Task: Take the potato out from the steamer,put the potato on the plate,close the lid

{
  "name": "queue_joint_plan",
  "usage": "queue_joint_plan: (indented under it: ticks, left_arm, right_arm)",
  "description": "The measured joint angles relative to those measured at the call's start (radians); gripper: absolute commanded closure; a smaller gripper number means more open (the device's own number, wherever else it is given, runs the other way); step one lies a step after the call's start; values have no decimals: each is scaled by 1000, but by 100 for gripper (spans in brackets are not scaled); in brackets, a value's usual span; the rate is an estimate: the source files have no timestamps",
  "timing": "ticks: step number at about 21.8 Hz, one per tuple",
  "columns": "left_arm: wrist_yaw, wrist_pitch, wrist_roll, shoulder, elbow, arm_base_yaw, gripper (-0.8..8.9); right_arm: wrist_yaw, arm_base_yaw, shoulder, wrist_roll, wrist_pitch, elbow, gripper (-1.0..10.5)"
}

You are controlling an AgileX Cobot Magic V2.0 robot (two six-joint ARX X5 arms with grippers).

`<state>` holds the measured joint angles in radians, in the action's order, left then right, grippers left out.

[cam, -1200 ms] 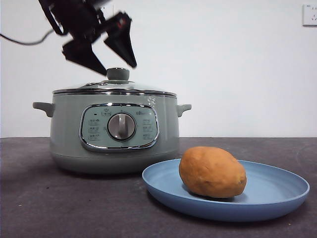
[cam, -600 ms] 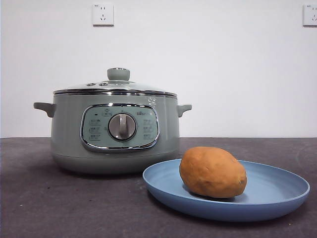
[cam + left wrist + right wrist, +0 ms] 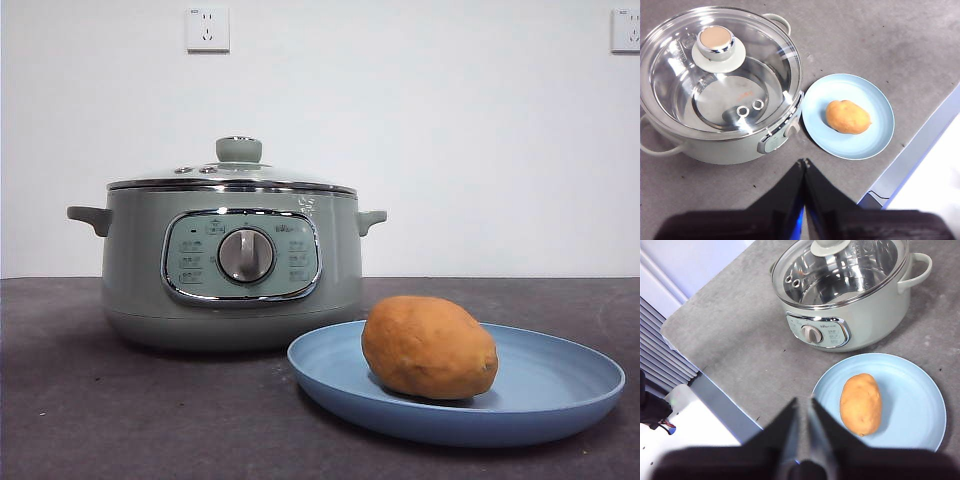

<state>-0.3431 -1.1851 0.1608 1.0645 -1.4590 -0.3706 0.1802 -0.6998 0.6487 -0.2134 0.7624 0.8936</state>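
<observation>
Potato (image 3: 429, 347) lies on its side on the plate (image 3: 560, 400), left of the plate's centre in the front view, nothing over it. Plate sits on the dark grey table (image 3: 80, 420), just beside the steamer (image 3: 232, 265), on the control-panel side; whether rim and pot touch, cannot tell. Lid (image 3: 232, 178) sits level on the steamer, knob up. Through the glass the pot looks bare inside.

Left gripper (image 3: 804, 165) hangs high above the table, clear of everything, jaws pressed together on nothing. Right gripper (image 3: 802, 402) likewise high and clear, jaws nearly together with a thin gap, empty.

Two wall sockets (image 3: 208, 29) behind. Neither arm shows in the front view.
</observation>
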Motion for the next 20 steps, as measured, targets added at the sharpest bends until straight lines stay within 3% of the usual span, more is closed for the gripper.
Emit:
queue_joint_plan:
  ticks: [14, 16, 20]
  left_arm:
    - [19, 17, 2, 0, 0, 1, 817]
    - [68, 106, 12, -17, 0, 38, 817]
    - [75, 444, 16, -159, 73, 189, 817]
  right_arm:
    - [0, 0, 0, 0, 0, 0, 946]
    - [0, 0, 0, 0, 0, 0, 946]
    - [0, 0, 0, 0, 5, 0, 946]
